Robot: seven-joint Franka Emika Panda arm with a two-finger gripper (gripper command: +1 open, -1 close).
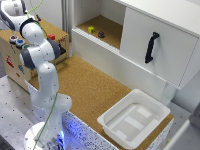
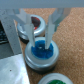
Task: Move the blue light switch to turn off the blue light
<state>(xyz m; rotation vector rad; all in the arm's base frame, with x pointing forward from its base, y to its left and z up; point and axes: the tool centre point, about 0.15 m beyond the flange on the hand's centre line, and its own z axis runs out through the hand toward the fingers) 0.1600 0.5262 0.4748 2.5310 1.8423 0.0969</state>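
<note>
My fingers hang straight over the blue light, one pale fingertip on each side of its blue centre, both tips low against the cap's top. They are spread apart, but closing; the blue cap shows in the gap between them. From the wrist view I cannot tell whether the tips actually touch the cap or sit just above it.

The blue light sits in a row of round caps on a wooden box: the dark red cap is just beyond it, and the green cap is just on the near side. In the exterior view the box stands at the far left end of the cork-topped desk, and my arm bends over it, hiding little of the caps. A white tray lies well apart, at the desk's other end.
</note>
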